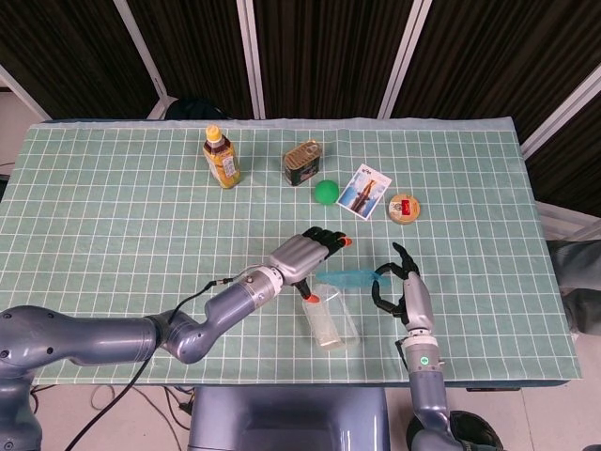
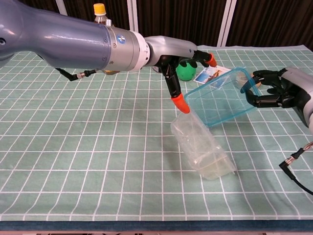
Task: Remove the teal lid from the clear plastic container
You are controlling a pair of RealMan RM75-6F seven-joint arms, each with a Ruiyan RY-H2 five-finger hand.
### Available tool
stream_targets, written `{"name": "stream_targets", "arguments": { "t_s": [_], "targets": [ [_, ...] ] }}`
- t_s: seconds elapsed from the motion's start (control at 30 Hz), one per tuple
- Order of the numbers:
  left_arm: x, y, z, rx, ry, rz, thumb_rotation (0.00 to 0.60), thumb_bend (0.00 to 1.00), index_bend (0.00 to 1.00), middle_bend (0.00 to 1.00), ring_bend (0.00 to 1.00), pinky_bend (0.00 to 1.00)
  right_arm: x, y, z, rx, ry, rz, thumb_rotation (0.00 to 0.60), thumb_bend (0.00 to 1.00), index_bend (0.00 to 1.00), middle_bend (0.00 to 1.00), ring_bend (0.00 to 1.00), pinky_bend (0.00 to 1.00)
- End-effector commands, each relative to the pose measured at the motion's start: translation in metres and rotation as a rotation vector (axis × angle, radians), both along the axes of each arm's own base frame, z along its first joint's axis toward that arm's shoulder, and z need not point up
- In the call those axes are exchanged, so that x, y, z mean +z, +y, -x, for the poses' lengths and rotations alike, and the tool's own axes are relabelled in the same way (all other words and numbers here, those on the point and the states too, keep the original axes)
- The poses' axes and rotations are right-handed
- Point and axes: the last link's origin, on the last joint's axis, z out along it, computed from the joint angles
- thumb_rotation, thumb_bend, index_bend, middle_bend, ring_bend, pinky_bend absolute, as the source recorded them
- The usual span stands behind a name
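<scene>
Desk (image 1: 113, 235): covered by a green cloth with a white grid, filling most of the head view.
Teal lid (image 2: 222, 103): off the container, lifted above the cloth at centre right of the chest view, tilted with its upper right corner highest.
Right hand (image 2: 274, 90): at the right edge of the chest view, dark fingers pinching the lid's upper right corner.
Left hand (image 2: 183, 61): upper centre of the chest view, orange-tipped fingers spread apart, one reaching over the lid's top edge, another pointing down beside its left corner; contact with the lid unclear, nothing plainly gripped.
Clear plastic container (image 2: 203, 147): on the cloth just below the lid, open and tipped, its long side running toward the lower right of the chest view.
Tea bottle (image 1: 221, 157): upright, yellow cap, upper left of centre in the head view.
Tin can (image 1: 302, 162): right of the bottle.
Green ball (image 1: 326, 192): just below and right of the can.
Picture card (image 1: 364, 191): beside the ball, on its right.
Round tin (image 1: 404, 208): right of the card.
</scene>
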Motion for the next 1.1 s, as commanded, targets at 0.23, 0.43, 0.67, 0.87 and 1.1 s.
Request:
{"name": "stream_targets", "arguments": {
  "t_s": [0.23,0.43,0.67,0.87,1.1],
  "targets": [
    [0.028,0.005,0.016,0.022,-0.020,-0.039,0.600,0.00,0.00,0.00,0.00,0.00,0.001,-0.006,-0.003,-0.004,0.025,0.002,0.600,0.61,0.74,0.09,0.00,0.00],
    [0.043,0.006,0.023,0.025,-0.032,-0.061,0.600,0.00,0.00,0.00,0.00,0.00,0.002,-0.015,-0.002,-0.007,0.055,0.014,0.600,0.61,0.74,0.09,0.00,0.00],
    [0.063,0.006,0.034,0.032,-0.048,-0.095,0.600,0.00,0.00,0.00,0.00,0.00,0.009,-0.035,0.008,-0.032,0.131,0.042,0.600,0.61,0.74,0.09,0.00,0.00],
    [0.086,0.002,0.050,0.038,-0.052,-0.133,0.600,0.00,0.00,0.00,0.00,0.00,0.018,-0.058,0.027,-0.087,0.250,0.046,0.600,0.61,0.74,0.09,0.00,0.00],
    [0.116,-0.010,0.079,0.056,-0.052,-0.179,0.600,0.00,0.00,0.00,0.00,0.00,0.025,-0.082,0.046,-0.114,0.467,-0.019,0.600,0.57,0.10,0.00,0.00,0.00]
  ]
}}
